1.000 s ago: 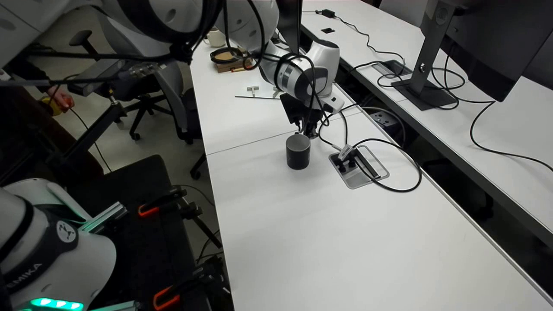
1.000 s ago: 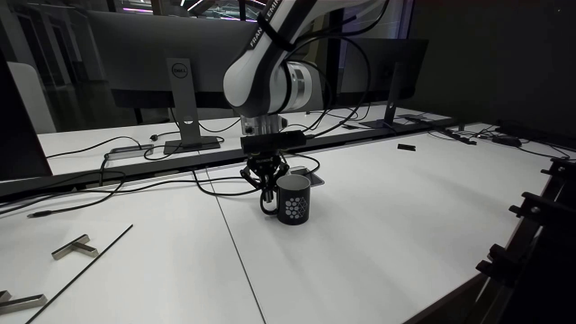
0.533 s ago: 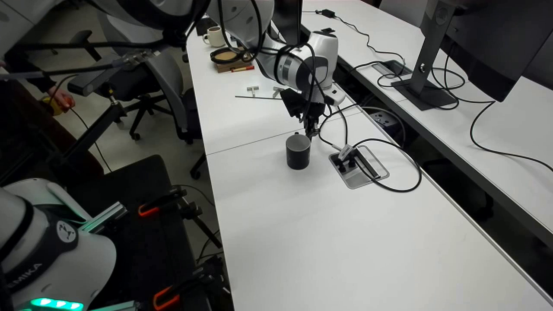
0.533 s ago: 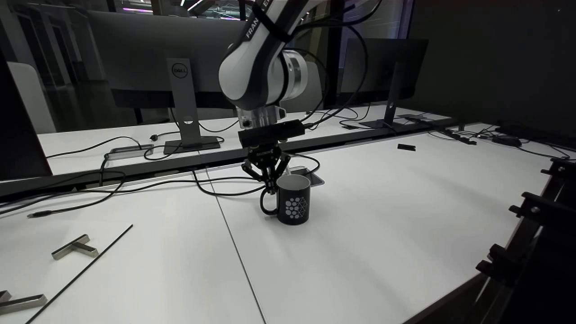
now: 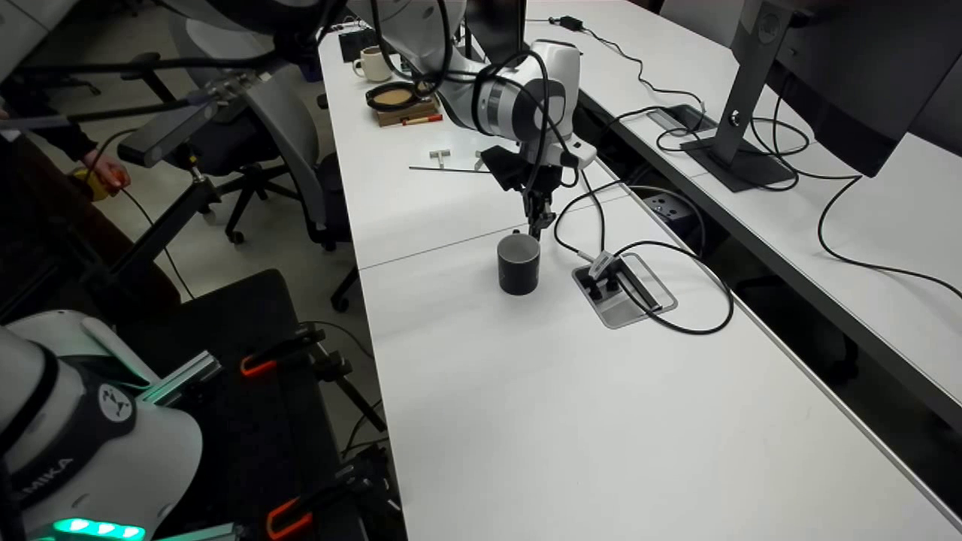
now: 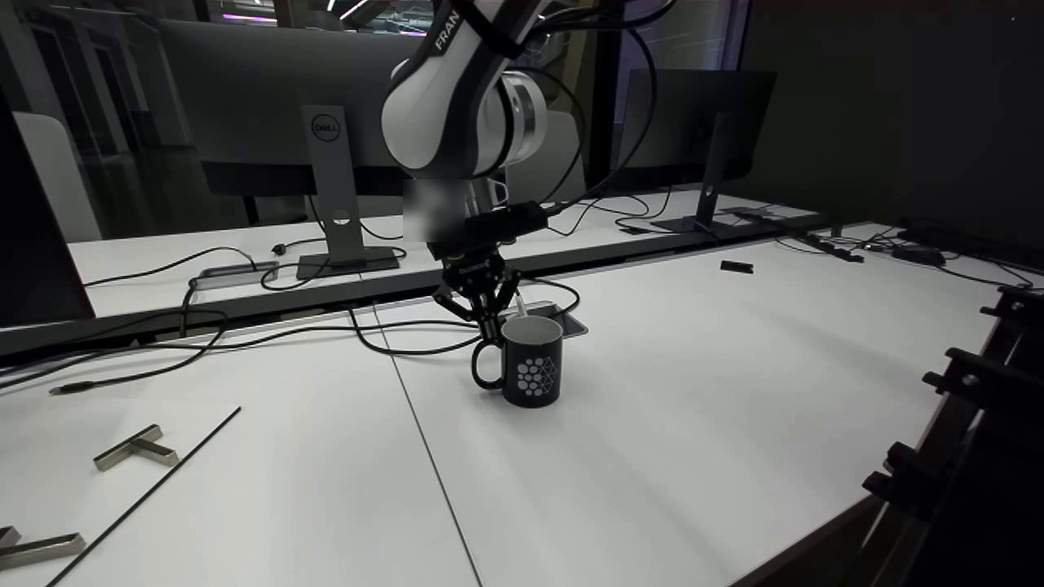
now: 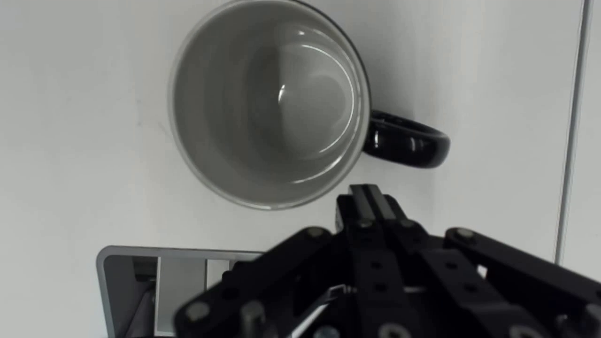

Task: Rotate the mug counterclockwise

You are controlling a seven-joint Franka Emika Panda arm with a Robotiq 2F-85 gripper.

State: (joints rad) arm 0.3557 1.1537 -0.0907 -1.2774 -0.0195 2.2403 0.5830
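The dark mug (image 5: pixel 518 267) stands upright on the white table, and in an exterior view (image 6: pixel 532 367) its handle points left and a white dot print faces the camera. In the wrist view, the mug's pale inside (image 7: pixel 263 103) fills the upper middle, with the black handle (image 7: pixel 406 145) on its right. My gripper (image 7: pixel 366 188) is shut with its fingertips together and nothing between them. It is beside the mug, below the handle in the wrist view and apart from it there. In both exterior views, the gripper (image 5: pixel 535 229) (image 6: pixel 492 334) is behind the mug near the handle.
A grey cable box (image 5: pixel 624 289) with looping black cables is set in the table near the mug. Metal T-shaped pieces (image 6: pixel 137 447) and a thin dark rod (image 6: pixel 147 493) lie on the table. A monitor (image 6: pixel 326 155) stands on the far table. A cream mug (image 5: pixel 373 64) stands farther off.
My gripper has moved up from beside the handle and has tilted. The mug has not visibly moved.
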